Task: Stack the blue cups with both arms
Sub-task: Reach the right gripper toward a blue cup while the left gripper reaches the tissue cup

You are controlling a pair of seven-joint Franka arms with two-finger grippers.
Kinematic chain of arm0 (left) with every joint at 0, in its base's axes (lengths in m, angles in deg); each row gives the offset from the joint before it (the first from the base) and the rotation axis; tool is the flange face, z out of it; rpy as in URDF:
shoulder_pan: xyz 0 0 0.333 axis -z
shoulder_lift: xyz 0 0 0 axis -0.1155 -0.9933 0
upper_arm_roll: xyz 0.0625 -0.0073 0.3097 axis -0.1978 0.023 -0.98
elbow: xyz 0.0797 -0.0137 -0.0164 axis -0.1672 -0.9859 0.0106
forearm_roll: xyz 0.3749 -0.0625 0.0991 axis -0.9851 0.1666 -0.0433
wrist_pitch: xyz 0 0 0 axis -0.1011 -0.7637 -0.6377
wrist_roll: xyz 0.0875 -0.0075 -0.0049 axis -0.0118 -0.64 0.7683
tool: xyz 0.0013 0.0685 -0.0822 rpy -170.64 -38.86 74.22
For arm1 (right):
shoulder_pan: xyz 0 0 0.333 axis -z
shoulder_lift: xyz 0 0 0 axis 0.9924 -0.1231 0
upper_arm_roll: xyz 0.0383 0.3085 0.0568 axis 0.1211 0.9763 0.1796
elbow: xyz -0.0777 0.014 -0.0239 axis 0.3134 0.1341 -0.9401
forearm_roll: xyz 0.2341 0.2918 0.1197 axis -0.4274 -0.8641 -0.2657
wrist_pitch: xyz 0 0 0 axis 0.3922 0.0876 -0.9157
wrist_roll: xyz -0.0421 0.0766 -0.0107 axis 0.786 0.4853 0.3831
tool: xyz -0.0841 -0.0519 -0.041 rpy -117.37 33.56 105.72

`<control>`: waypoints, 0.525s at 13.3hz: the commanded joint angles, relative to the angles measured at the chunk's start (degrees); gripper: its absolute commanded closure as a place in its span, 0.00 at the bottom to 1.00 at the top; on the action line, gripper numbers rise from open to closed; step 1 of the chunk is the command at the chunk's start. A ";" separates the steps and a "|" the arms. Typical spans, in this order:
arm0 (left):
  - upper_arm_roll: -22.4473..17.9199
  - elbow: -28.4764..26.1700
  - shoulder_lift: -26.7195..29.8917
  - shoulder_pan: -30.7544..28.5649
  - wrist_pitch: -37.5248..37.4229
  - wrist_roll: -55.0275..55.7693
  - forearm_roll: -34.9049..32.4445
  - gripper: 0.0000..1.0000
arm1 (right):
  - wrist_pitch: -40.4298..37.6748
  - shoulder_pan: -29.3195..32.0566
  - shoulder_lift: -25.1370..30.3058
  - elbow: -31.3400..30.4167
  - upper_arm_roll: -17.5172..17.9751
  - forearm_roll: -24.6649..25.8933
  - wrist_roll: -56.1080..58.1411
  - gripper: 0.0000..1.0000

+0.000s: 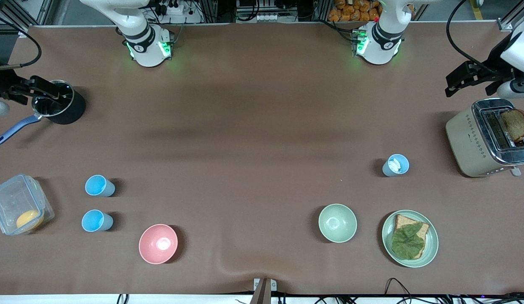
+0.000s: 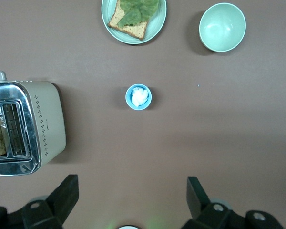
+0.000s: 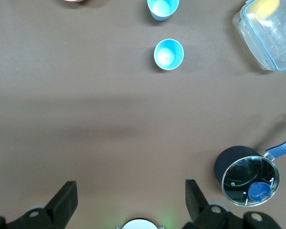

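Note:
Two sky blue cups [image 1: 99, 185] [image 1: 96, 221] stand upright side by side toward the right arm's end of the table. They also show in the right wrist view [image 3: 168, 54] [image 3: 162, 8]. A paler blue cup [image 1: 396, 164] with something whitish inside stands toward the left arm's end, beside the toaster; it also shows in the left wrist view [image 2: 138, 97]. My right gripper [image 1: 50, 90] [image 3: 129, 183] is open and empty, high over the pot. My left gripper [image 1: 449, 85] [image 2: 132, 180] is open and empty, high above the toaster's end of the table. Both are well apart from the cups.
A black pot [image 1: 59, 107] with a blue handle and a clear container [image 1: 4, 198] holding something orange are at the right arm's end. A pink bowl [image 1: 158, 243], a green bowl [image 1: 337, 223], a plate [image 1: 386, 236] with bread and lettuce, and a toaster [image 1: 460, 135] holding bread also stand here.

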 commanded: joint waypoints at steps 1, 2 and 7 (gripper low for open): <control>0.03 0.31 0.89 -0.13 -1.57 -1.77 0.23 0.00 | 0.06 0.16 0.24 -0.23 0.05 0.00 0.22 0.00; -0.06 0.40 0.89 -0.13 -1.57 -1.77 0.15 0.00 | 0.06 0.24 0.24 -0.23 0.05 0.00 0.22 0.00; -0.32 -0.12 -0.68 0.14 -1.57 -1.95 -1.26 0.00 | 0.32 0.24 -0.11 -0.32 0.05 0.00 0.22 0.00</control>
